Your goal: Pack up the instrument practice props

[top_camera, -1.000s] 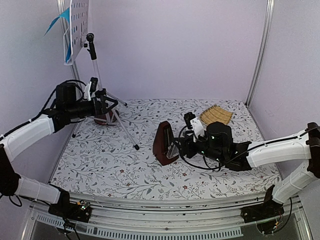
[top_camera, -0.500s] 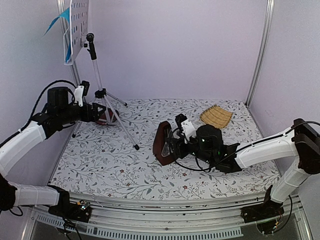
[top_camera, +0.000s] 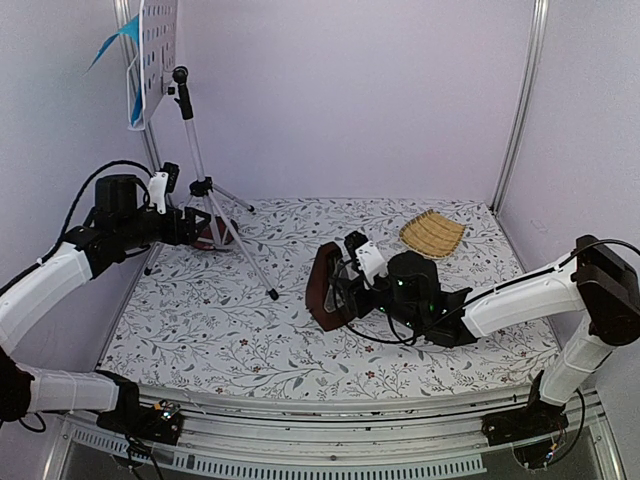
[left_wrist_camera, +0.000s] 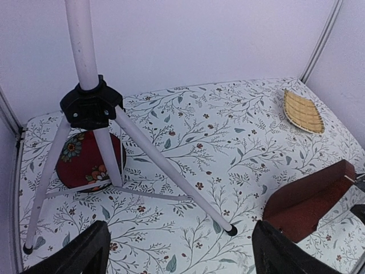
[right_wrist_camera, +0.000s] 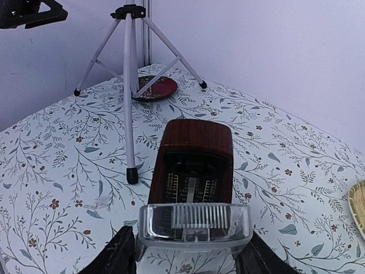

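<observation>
Right gripper [top_camera: 345,288] advanced to metronome [top_camera: 322,285], mid-table; left gripper [top_camera: 190,228] withdrawn, wide open.
Right jaws clamp clear ridged piece [right_wrist_camera: 194,224]; further push risks toppling metronome. Music stand [top_camera: 192,140] stands at far-left corner.

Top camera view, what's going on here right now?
Two robot arms are packing up music practice props. The left gripper hangs open by the legs of the music stand, holding nothing. The right gripper is at the dark brown metronome standing on the table, a clear ridged piece between its fingers; whether it grips that is unclear.
</observation>
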Robot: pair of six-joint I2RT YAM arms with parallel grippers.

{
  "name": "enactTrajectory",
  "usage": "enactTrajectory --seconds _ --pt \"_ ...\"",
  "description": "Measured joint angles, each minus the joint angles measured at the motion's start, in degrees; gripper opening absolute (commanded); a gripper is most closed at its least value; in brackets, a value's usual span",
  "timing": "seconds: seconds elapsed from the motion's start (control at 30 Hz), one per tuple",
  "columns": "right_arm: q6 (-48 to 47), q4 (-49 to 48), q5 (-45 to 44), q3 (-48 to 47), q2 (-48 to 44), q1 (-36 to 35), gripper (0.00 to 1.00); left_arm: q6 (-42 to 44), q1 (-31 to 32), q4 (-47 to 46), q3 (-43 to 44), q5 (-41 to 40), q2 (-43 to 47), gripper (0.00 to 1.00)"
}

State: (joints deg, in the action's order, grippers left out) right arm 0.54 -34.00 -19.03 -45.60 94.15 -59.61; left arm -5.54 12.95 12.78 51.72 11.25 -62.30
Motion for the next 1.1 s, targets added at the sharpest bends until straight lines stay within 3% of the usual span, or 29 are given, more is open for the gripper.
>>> enactTrajectory --seconds 1.1 --pt "-1.5 -3.5 -5.0 -0.2 1.9 -1.9 0.54 0.0 0.0 0.0 0.0 0.0 0.0 0.88"
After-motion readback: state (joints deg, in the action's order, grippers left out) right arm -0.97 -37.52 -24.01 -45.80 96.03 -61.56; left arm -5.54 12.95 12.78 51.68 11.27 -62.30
